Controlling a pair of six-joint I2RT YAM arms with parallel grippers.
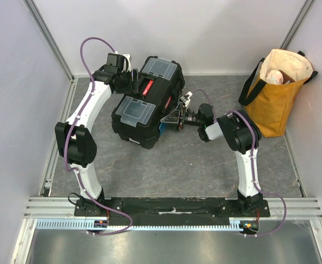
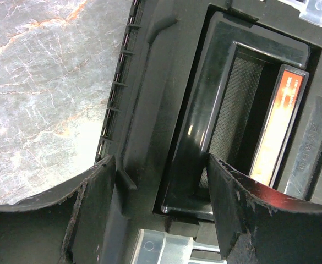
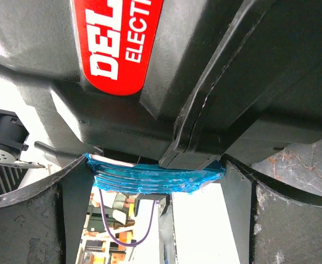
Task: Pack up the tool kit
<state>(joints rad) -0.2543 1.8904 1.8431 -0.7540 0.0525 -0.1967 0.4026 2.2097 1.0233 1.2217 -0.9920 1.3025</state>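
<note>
The black toolbox (image 1: 147, 102) lies diagonally on the table with its lid down and two clear-lidded compartments (image 1: 137, 108) on top. My left gripper (image 1: 132, 81) is at its far top edge. In the left wrist view its jaws (image 2: 161, 165) clamp the end of the black handle (image 2: 196, 137), beside the red panel (image 2: 282, 126). My right gripper (image 1: 174, 118) is at the box's right side. In the right wrist view its jaws (image 3: 155, 165) hold the blue latch (image 3: 149, 179) under the red label (image 3: 116, 44). No loose hand tools are in view.
A mustard-yellow tote bag (image 1: 279, 93) stands at the back right against the wall. Grey walls enclose the table at left, back and right. A metal rail (image 1: 172, 206) runs along the near edge.
</note>
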